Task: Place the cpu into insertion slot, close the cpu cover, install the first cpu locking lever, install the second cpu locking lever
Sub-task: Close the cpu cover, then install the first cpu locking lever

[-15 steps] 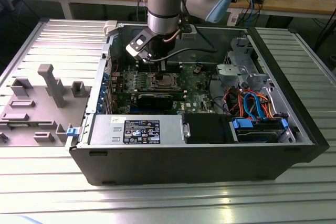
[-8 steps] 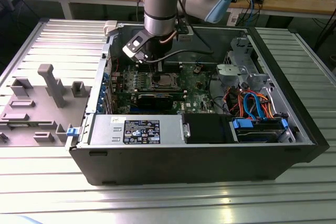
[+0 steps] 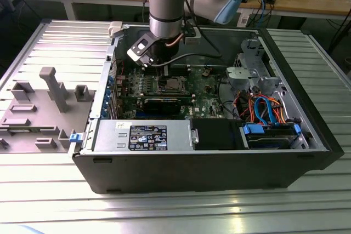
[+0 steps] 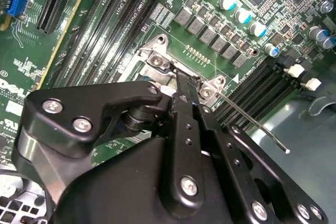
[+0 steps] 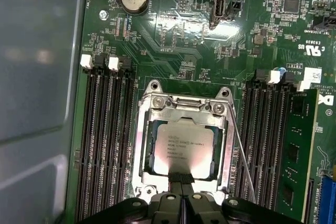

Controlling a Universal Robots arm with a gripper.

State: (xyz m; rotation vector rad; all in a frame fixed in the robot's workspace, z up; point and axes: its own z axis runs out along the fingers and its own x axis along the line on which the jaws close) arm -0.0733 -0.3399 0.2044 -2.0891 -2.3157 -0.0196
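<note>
Exterior view, left to right: grey moulded fixtures [image 3: 49, 89] lie on the ribbed metal counter [image 3: 55, 201]. Beside them is the open black computer case [image 3: 192, 173], with the hand [image 3: 160, 65] lowered over its green board.

First wrist view: the cpu [image 5: 184, 150], a flat silver-grey square, sits in the insertion slot [image 5: 149, 148]. The dull metal cpu cover [image 5: 140, 150] is closed around it. The black fingers [image 5: 176, 187] are pressed together, gripping nothing, apparently touching the cover's edge.

Second wrist view: a thin wire locking lever [image 4: 257, 129] angles outward over the memory slots [image 4: 252, 85].

Grey arm [image 3: 164, 12], pale-blue joint caps [image 3: 227, 5]; black jaws, silver screws [image 4: 189, 184].
</note>
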